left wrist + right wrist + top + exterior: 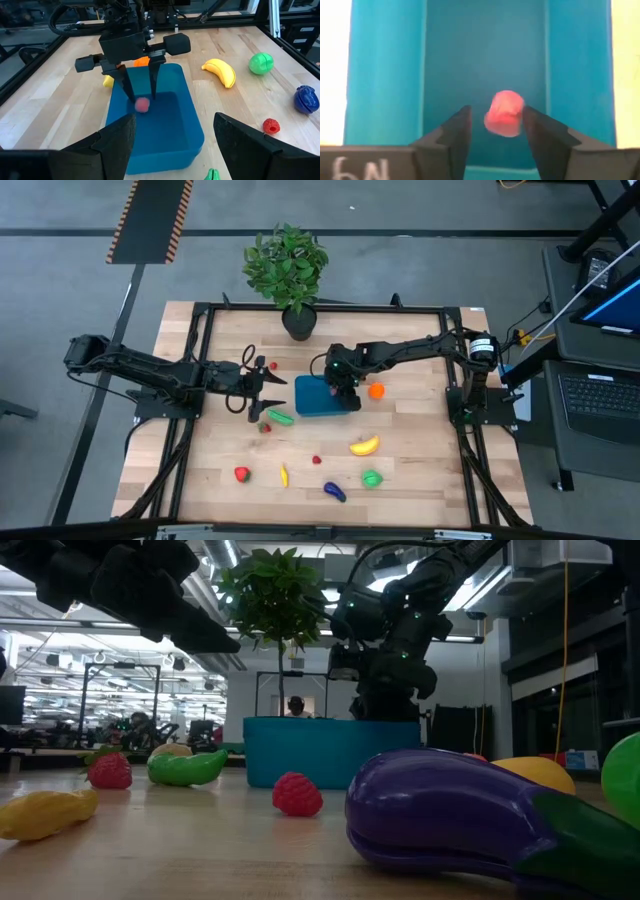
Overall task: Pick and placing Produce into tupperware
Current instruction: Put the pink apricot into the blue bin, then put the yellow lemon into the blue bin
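Left gripper [262,394] at 9 o'clock of tupperware [318,398], fingers spread wide, holding nothing. Right gripper [141,95] straight above tupperware interior, fingers parted; small red fruit [504,113] between fingertips, contact unclear. Orange fruit [376,391] at tupperware's 3 o'clock; banana [365,445] toward 5 o'clock.

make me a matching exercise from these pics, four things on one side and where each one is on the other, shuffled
Things:
1. pink-red toy fruit
2. toy banana
3. left gripper
4. potted plant

Places:
A. far edge of the table
B. over the bare wood left of the tupperware
C. between the right gripper's fingers, over the tupperware
D. on the wood nearer than the tupperware

Pairs: 1-C, 2-D, 3-B, 4-A
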`<state>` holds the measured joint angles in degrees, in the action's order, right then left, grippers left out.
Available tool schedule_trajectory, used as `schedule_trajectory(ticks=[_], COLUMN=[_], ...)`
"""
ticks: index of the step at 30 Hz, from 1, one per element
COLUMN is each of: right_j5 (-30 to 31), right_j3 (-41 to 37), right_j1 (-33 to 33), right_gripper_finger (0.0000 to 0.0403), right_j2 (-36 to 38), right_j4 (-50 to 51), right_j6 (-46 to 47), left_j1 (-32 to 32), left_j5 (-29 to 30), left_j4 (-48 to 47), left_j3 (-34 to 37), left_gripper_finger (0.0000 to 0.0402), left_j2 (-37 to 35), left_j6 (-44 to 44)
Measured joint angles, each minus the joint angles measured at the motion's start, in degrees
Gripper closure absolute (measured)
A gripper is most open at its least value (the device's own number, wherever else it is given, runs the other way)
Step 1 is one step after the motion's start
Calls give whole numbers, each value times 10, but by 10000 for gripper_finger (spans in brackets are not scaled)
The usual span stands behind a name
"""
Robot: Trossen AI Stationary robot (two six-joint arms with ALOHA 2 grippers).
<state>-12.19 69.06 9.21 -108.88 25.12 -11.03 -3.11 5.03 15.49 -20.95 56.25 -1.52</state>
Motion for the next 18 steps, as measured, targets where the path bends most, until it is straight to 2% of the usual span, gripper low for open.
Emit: schedule_trajectory(ticks=[8,18], right_j5=[0,0], right_j3=[0,0], right_j1=[0,0], right_gripper_finger=[135,121], right_j2=[0,0], right_j4=[0,-13], right_j6=[0,-9], left_j1=[0,0], left_j5=[0,0], left_j4=[0,0], left_j3=[0,0], left_gripper_finger=[140,140], left_j2=[0,0], left_j6=[0,0])
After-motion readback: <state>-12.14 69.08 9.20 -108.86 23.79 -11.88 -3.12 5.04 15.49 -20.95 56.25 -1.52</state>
